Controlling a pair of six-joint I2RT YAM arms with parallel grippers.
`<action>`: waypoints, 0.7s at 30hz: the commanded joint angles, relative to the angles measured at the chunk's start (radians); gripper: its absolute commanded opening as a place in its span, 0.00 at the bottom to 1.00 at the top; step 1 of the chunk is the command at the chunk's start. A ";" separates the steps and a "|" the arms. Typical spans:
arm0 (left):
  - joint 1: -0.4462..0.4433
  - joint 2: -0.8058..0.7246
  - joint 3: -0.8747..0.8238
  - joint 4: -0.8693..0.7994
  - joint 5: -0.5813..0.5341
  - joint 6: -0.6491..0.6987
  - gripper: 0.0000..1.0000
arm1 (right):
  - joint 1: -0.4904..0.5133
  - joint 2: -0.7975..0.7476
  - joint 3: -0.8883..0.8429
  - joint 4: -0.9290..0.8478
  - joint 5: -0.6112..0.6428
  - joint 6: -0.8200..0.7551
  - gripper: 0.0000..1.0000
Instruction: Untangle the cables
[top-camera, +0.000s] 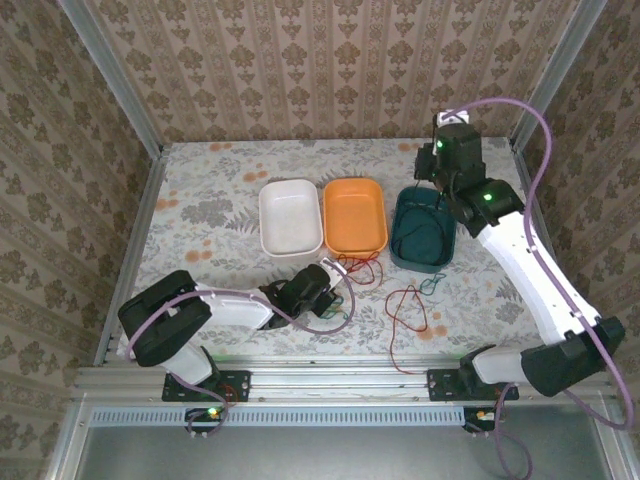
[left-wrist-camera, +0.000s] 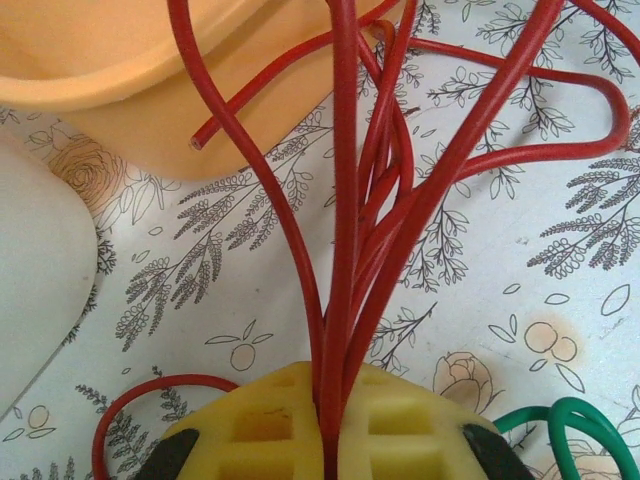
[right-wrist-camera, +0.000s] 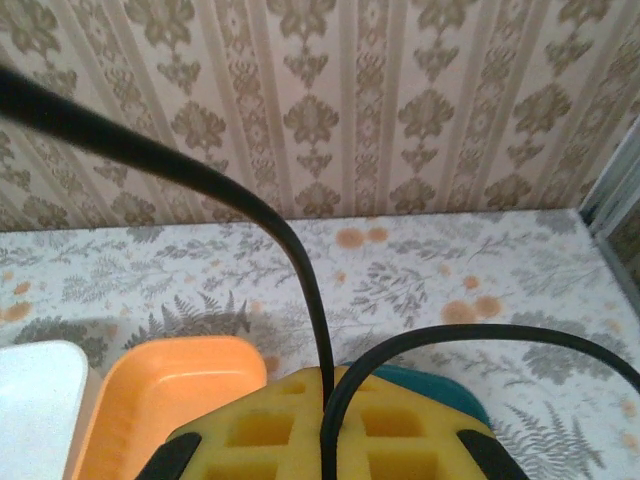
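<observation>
Three trays stand in a row across the tabletop (top-camera: 200, 200): a white tray (top-camera: 290, 215), an orange tray (top-camera: 355, 213) at its 3 o'clock, and a teal tray (top-camera: 396, 235) at 3 o'clock again. The left fingers (left-wrist-camera: 255, 425), at 6 o'clock of the orange tray, are clenched on a bundle of red cables (left-wrist-camera: 340, 200) that fans out toward 12 o'clock. The orange tray's wall stands close ahead at 11 o'clock, with one red end lying against it. A green cable (left-wrist-camera: 575, 420) curls on the tabletop at 3 o'clock of these fingers. The right fingers (right-wrist-camera: 250, 430) are clamped on a black cable (right-wrist-camera: 300, 260) above the teal tray's 12 o'clock end. A loose red loop (top-camera: 405, 310) lies at 6 o'clock of that tray.
</observation>
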 joint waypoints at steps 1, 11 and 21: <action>-0.003 -0.024 -0.009 -0.042 -0.024 -0.023 0.00 | -0.020 0.037 -0.064 0.062 -0.074 0.061 0.00; -0.003 -0.025 -0.007 -0.049 -0.030 -0.025 0.00 | -0.125 0.158 -0.233 0.071 -0.260 0.291 0.00; -0.007 -0.013 0.016 -0.056 -0.028 -0.021 0.00 | -0.147 0.330 -0.236 0.008 -0.262 0.339 0.00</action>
